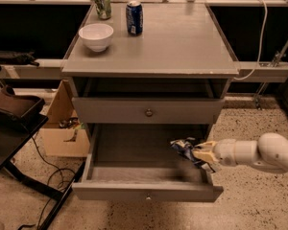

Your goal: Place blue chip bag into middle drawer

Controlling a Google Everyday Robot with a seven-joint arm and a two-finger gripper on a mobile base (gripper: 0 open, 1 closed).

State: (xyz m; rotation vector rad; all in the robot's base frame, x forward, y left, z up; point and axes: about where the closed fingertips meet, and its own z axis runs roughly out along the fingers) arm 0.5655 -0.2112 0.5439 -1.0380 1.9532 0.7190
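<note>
While the two-finger claw [202, 155] on the white robot arm [252, 152] reaches in from the right, it's pinched shut on the small crumpled dark-blue foil chip bag [183, 147], so you've got the bag held, not loose. The bag pokes out of the claw to the left, w/ its long side running approx. left-right, same way as the arm. It hangs over the right part of the wide grey pulled-out middle drawer [146, 191], just inside the right wall. It looks to be above the drawer floor, not resting on it. The claw sits right at that wall. Bare drawer floor lies left of the bag & a bit down. So I think you go left & down a little, then let go. Keep low so the bag doesn't bump the shut grey drawer w/ the round knob [146, 110] above
</note>
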